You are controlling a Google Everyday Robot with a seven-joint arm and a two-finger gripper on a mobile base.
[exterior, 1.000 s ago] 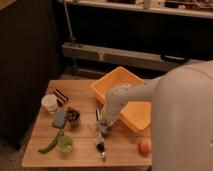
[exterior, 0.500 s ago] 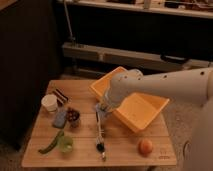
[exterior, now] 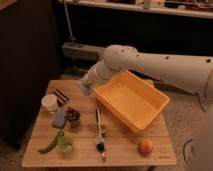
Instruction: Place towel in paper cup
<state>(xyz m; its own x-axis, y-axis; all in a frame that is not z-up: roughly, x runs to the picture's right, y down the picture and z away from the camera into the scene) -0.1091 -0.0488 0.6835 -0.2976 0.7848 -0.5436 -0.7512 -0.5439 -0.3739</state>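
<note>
A white paper cup (exterior: 49, 102) stands at the left of the wooden table (exterior: 125, 150). A blue-grey folded cloth (exterior: 59, 118), which looks like the towel, lies flat just in front of the cup. My gripper (exterior: 86, 87) is at the end of the white arm (exterior: 150, 62), above the table by the left corner of the yellow bin (exterior: 131, 100). It is to the right of the cup and behind it, apart from both the cup and the cloth. Something pale bluish shows at its tip, but I cannot tell what it is.
A dark striped item (exterior: 61, 95) lies beside the cup. A small dark cup (exterior: 73, 116), a green cup (exterior: 65, 144), a green pepper (exterior: 49, 143), a utensil (exterior: 99, 134) and an orange (exterior: 145, 146) are on the table. Dark shelving stands behind.
My gripper has moved from over the utensil at the table's middle up and a little to the left, to the bin's left corner. The arm now reaches across over the bin.
</note>
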